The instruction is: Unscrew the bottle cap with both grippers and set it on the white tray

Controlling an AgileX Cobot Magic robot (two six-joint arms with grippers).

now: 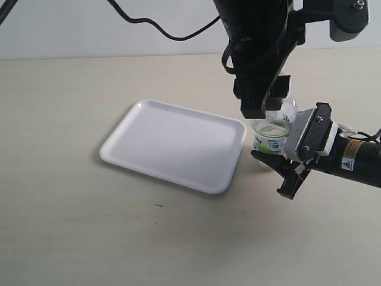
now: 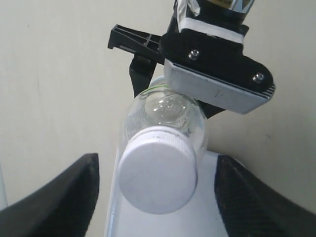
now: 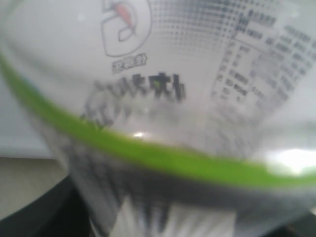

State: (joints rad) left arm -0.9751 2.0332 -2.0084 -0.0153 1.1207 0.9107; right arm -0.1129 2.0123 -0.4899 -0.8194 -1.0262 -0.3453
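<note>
The clear bottle (image 1: 272, 130) stands upright just off the right rim of the white tray (image 1: 172, 143). My right gripper (image 1: 277, 173), with its grey-white block (image 2: 217, 84), is shut on the bottle's lower body. In the right wrist view the label (image 3: 163, 98) with its green band fills the picture. The white ribbed bottle cap (image 2: 158, 175) sits on the bottle's neck. My all-black left gripper (image 1: 262, 110) hangs over it from above. This left gripper (image 2: 157, 160) is open, its fingers (image 2: 59, 197) standing either side of the cap with a gap on each side.
The pale table (image 1: 71, 226) stretches around the tray. A black cable (image 1: 155, 27) runs along the back wall. The tray's inside holds nothing.
</note>
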